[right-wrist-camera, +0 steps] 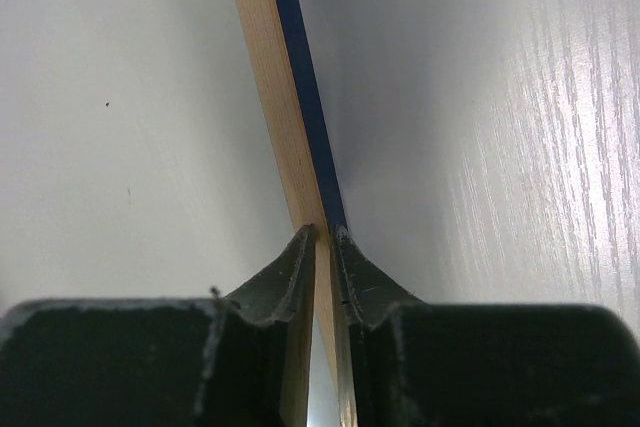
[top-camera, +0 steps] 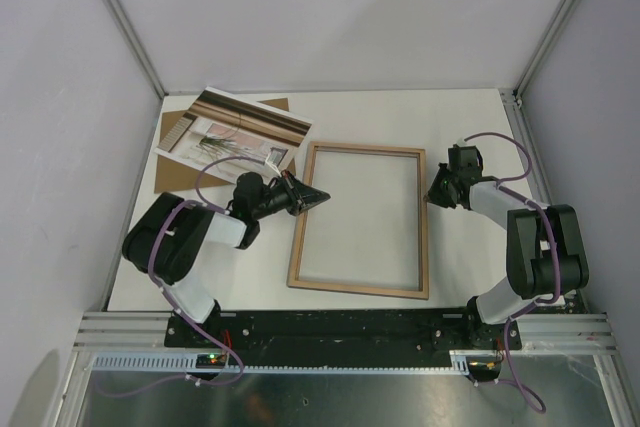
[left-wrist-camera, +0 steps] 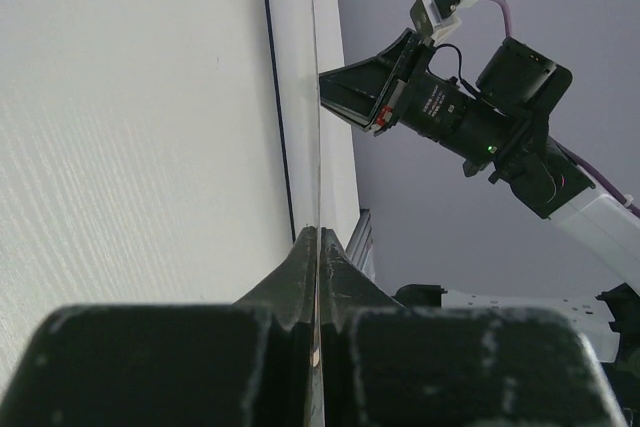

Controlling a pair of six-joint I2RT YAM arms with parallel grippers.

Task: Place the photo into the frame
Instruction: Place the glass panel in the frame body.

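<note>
With the right gripper (top-camera: 432, 195) pinching the frame (top-camera: 358, 288) by its right rail and the left gripper (top-camera: 312, 197) shut on nothing above the left rail, I'd move both sides level, as the photo (top-camera: 240, 132) waits far-left on the board (top-camera: 175, 162).

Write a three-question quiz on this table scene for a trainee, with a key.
1. True or false: the photo already lies inside the frame.
2. Which face of the frame is turned up? A: navy blue. B: light wood.
3. Fill in: the right gripper is closed on the frame's ____ rail.
Key: 1 false, it lies on the brown board at the far left; 2 B; 3 right.
</note>
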